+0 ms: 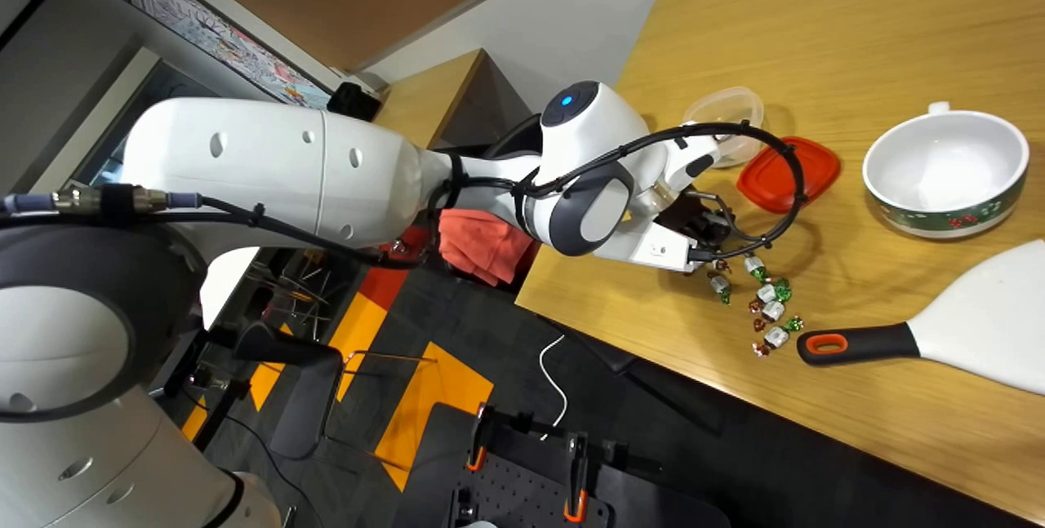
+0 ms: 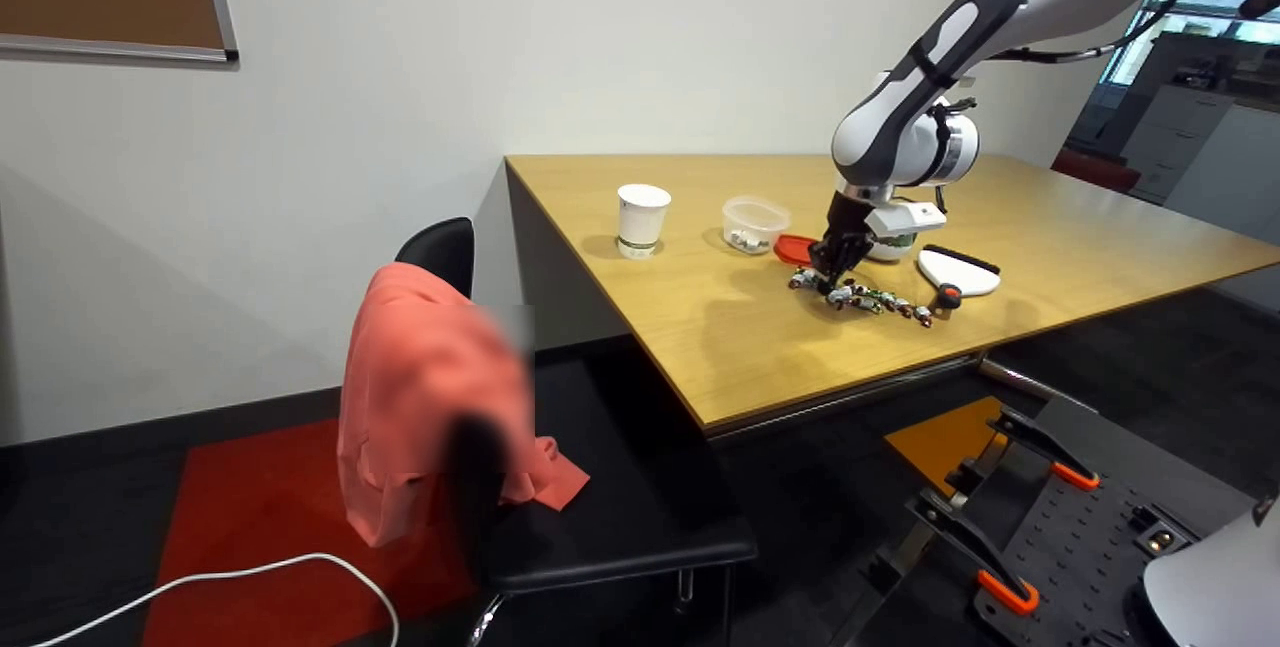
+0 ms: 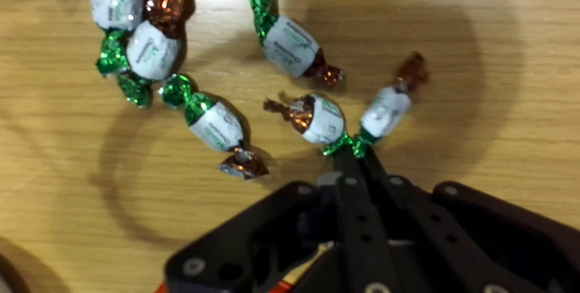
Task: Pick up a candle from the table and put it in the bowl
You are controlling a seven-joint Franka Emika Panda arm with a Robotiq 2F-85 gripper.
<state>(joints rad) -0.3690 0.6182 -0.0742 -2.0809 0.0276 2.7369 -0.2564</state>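
While the arm (image 2: 900, 117) slants down to the table (image 2: 700, 327), its fingers (image 3: 359, 202) pinch a candy (image 3: 385, 111) by its green end.

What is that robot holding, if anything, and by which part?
Cannot be told: the gripper is nearly closed at the green twisted ends of two candies, but any pinch is unclear.

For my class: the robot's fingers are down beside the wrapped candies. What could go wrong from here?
1. The fingers are at the neighbouring green ends of one wrapped candy and a second candy, so they may lift both, or neither; whether either is pinched is unclear.
2. If they hold only thin wrapper, the candy could slip mid-carry.
3. A red lid lies close by, so a low sweep might nudge it.
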